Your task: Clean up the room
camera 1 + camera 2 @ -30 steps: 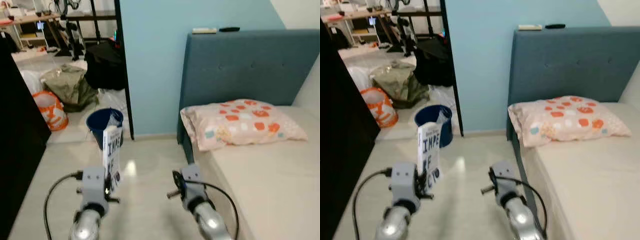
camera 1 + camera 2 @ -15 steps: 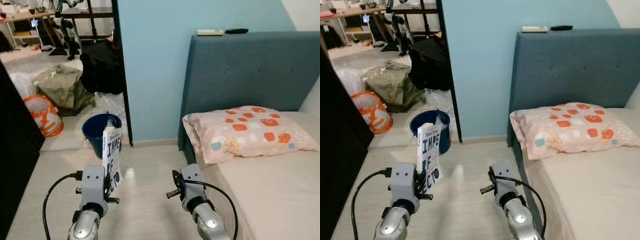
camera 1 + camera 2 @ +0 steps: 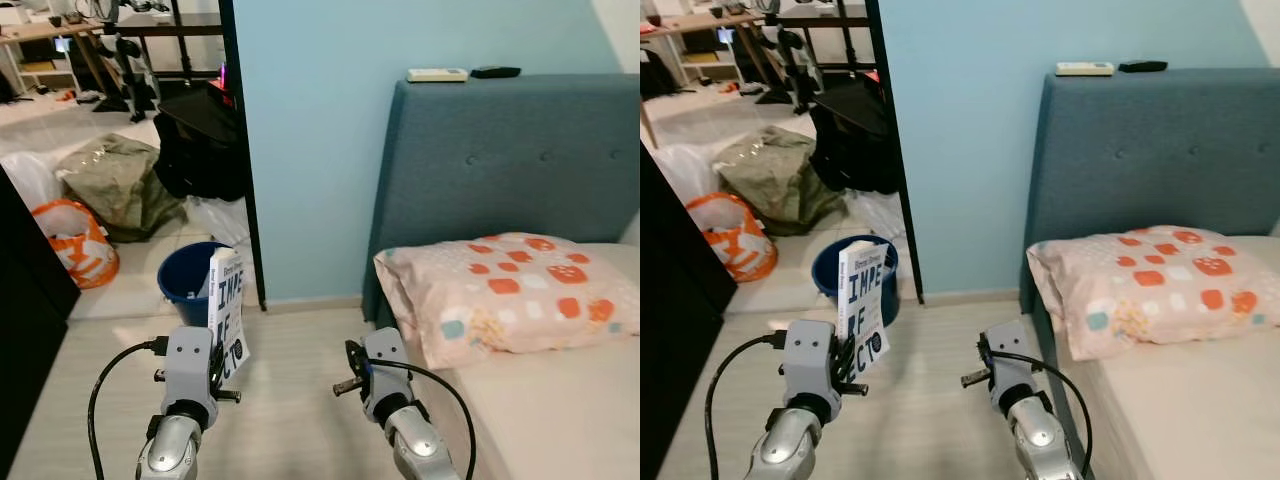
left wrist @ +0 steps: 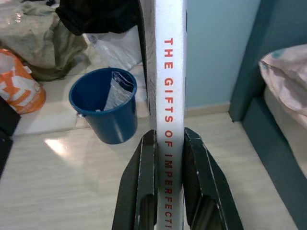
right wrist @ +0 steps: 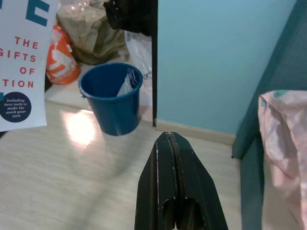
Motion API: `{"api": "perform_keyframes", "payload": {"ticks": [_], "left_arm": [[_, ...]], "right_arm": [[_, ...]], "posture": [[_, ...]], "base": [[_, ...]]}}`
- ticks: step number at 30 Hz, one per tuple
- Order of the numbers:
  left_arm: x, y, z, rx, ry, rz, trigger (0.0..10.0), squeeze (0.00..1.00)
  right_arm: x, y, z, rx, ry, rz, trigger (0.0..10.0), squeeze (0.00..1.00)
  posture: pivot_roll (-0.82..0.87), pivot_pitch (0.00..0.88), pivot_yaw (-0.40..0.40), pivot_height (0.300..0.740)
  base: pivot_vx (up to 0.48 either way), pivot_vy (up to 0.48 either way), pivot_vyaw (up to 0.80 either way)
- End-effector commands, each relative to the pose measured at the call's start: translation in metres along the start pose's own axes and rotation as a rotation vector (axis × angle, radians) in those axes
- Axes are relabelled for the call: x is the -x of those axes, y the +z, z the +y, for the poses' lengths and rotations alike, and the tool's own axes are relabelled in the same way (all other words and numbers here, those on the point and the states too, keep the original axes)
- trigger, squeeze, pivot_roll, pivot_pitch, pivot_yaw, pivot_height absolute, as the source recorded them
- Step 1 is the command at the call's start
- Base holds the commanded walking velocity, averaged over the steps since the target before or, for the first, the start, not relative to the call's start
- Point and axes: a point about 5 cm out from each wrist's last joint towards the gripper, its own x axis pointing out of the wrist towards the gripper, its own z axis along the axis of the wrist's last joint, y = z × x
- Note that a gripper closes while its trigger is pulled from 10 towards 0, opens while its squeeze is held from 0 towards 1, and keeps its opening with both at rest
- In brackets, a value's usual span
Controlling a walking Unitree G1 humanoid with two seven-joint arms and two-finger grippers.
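A white paperback book [image 4: 169, 96] is held upright, pinched at its spine between the two black fingers [image 4: 142, 191] of the left claw [image 4: 169, 211]. Red capitals are printed down its narrow spine, and large dark blue letters and a dark round badge are seen on its flat, matte cover [image 3: 862, 305]. The book is carried above the floor, in front of the left arm. The right claw [image 5: 173, 191] is held beside it at about the same height, its smooth black fingers pressed together with nothing between them.

A pale, glossy floor [image 3: 290, 400] with a faint plank grain is seen below both arms. To the right, a bed [image 3: 560, 420] with a plain beige sheet is seen, and on it a soft pink pillow [image 3: 500, 295] patterned with orange and blue squares. Behind the pillow stands a padded, buttoned teal headboard [image 3: 510, 160], with two remote controls [image 3: 437, 74] laid on top. Beyond the book, a round blue plastic bucket [image 4: 103, 108] holding crumpled clear plastic stands near a black door frame [image 3: 240, 150]. Farther off lie an olive bag [image 3: 115, 185] and an orange-and-white bag [image 3: 72, 240].
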Motion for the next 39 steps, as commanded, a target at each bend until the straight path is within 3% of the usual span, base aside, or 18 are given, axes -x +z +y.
{"api": "perform_keyframes", "payload": {"ticks": [1, 14, 33, 39], "left_arm": [[0.0002, 0.0032, -0.0010, 0.006, -0.003, -0.023, 10.0, 0.00], [-0.0010, 0.0032, -0.0029, 0.003, -0.005, -0.022, 10.0, 0.00], [-0.0014, 0.0028, -0.0047, -0.009, -0.009, -0.031, 10.0, 0.00], [-0.0024, 0.0022, -0.0066, -0.007, -0.021, -0.027, 10.0, 0.00]], "right_arm": [[0.0025, -0.0037, -0.0017, -0.013, -0.014, 0.016, 10.0, 0.00], [0.0028, -0.0036, -0.0032, -0.012, -0.019, 0.015, 10.0, 0.00], [0.0017, -0.0036, -0.0048, -0.012, -0.023, 0.025, 10.0, 0.00], [0.0019, -0.0048, -0.0069, -0.020, -0.030, 0.034, 10.0, 0.00]], "posture": [[-0.01, 0.100, 0.020, 0.740], [-0.02, 0.102, 0.022, 0.740], [-0.02, 0.091, 0.022, 0.740], [-0.03, 0.085, 0.022, 0.740]], "base": [[0.416, 0.000, 0.00], [0.390, 0.000, 0.00], [0.000, 0.000, 0.00], [0.000, 0.000, -0.80]]}}
